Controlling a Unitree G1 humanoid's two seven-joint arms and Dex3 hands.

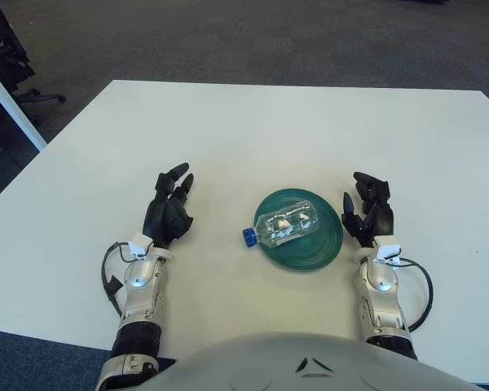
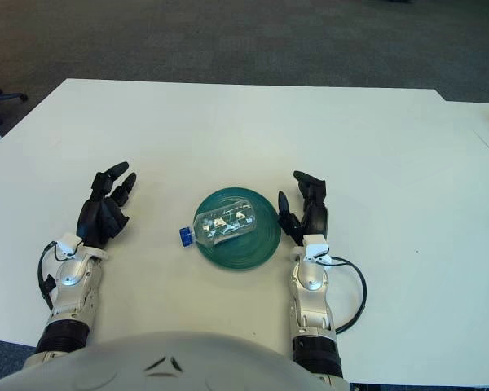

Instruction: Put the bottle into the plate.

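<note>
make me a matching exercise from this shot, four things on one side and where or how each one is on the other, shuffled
Things
1. bottle
2. plate
3. left hand
4. right hand

Places or states
A. just right of the plate, fingers open, holding nothing
B. green, sits on the white table between the two hands
C. lies on its side on the plate, blue cap past the rim towards the left hand
D. apart from the plate on its left, fingers spread, holding nothing

Pairs: 1-C, 2-B, 3-D, 4-A
</note>
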